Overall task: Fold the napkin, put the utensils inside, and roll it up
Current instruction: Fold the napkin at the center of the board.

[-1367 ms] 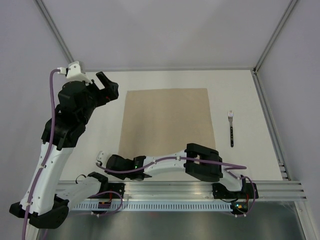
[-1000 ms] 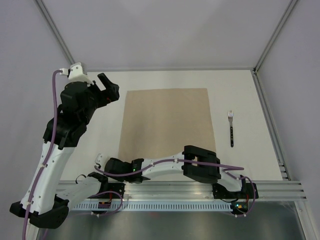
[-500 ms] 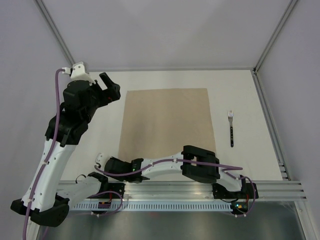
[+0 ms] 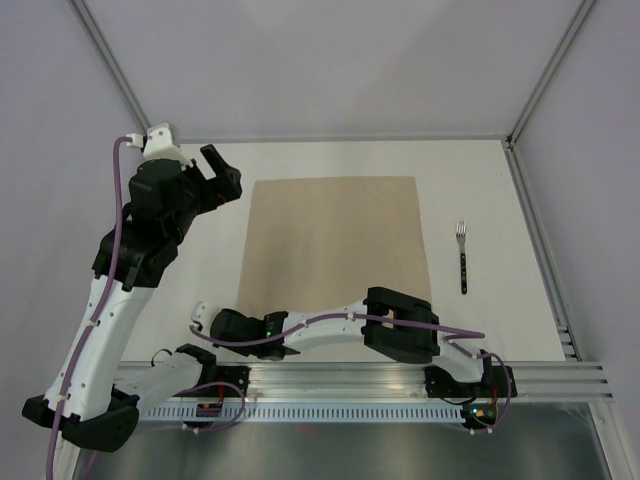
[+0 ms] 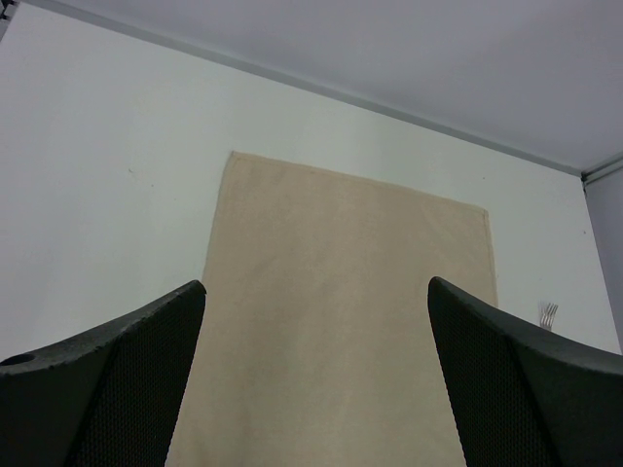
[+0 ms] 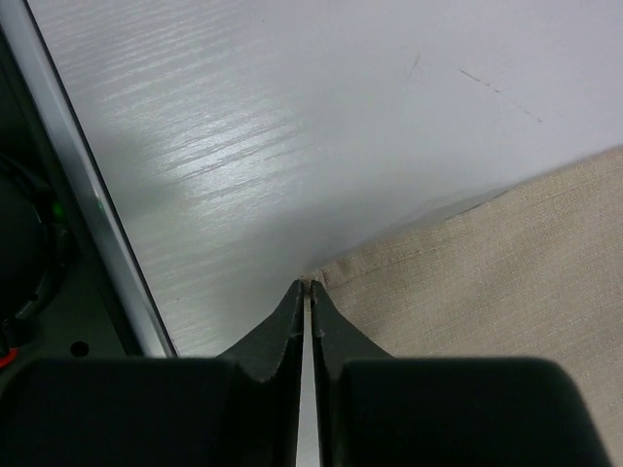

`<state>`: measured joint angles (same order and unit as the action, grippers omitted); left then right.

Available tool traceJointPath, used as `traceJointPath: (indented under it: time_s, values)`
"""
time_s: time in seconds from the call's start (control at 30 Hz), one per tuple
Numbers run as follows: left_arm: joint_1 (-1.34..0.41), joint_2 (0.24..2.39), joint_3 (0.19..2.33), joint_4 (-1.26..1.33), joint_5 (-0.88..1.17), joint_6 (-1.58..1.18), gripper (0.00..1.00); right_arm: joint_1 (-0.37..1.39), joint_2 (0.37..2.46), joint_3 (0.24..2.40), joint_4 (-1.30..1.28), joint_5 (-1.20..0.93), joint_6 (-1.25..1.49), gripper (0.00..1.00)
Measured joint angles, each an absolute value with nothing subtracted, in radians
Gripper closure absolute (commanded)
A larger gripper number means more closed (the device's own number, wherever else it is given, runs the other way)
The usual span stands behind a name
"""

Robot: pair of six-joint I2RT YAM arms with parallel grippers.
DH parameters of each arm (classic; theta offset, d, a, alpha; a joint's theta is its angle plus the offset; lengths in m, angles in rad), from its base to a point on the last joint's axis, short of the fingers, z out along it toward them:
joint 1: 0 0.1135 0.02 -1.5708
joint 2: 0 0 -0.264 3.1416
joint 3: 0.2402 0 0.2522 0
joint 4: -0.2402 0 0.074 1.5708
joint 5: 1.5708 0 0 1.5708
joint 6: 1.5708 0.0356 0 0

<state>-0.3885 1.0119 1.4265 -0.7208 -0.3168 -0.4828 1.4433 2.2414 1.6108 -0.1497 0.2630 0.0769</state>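
White surface (image 4: 480, 180) — right gripper (image 6: 308, 285) clenched on napkin (image 4: 335, 240) corner by the very tips; thin bite, cloth may slip on lift — left gripper (image 5: 313, 292) released.

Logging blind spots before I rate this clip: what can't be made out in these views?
- Right wrist view: whether the right claw, fingertips together, actually pinches the napkin corner; the tips cover it.
- Top view: most of the napkin's near edge, hidden under the right arm.
- Left wrist view: the fork handle, behind a finger of the left claw; only tines show.
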Motion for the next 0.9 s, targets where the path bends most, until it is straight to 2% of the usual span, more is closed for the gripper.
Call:
traceJointPath:
  time_s: [0.13,0.37,0.5,0.67,0.83,0.9]
  values:
    - [-0.389,1.013,1.427,-0.721,-0.325,-0.483,0.0,1.428,2.232,1.613,-0.159,0.259,0.061,0.99]
    - [-0.389,1.012,1.427,-0.72,-0.345,-0.483,0.0,1.408,2.176,1.625,-0.188,0.234,0.054,1.0]
    - [-0.389,1.008,1.427,-0.719,-0.355,-0.483,0.0,1.407,2.144,1.64,-0.196,0.224,0.054,0.82]
    - [-0.389,1.005,1.427,-0.715,-0.359,-0.483,0.0,1.407,2.151,1.663,-0.21,0.204,0.057,0.8]
    - [-0.389,1.005,1.426,-0.712,-0.358,-0.483,0.0,1.415,2.215,1.713,-0.236,0.215,0.06,0.61]
    - [-0.389,1.005,1.426,-0.709,-0.358,-0.483,0.0,1.419,2.239,1.724,-0.253,0.223,0.065,0.59]
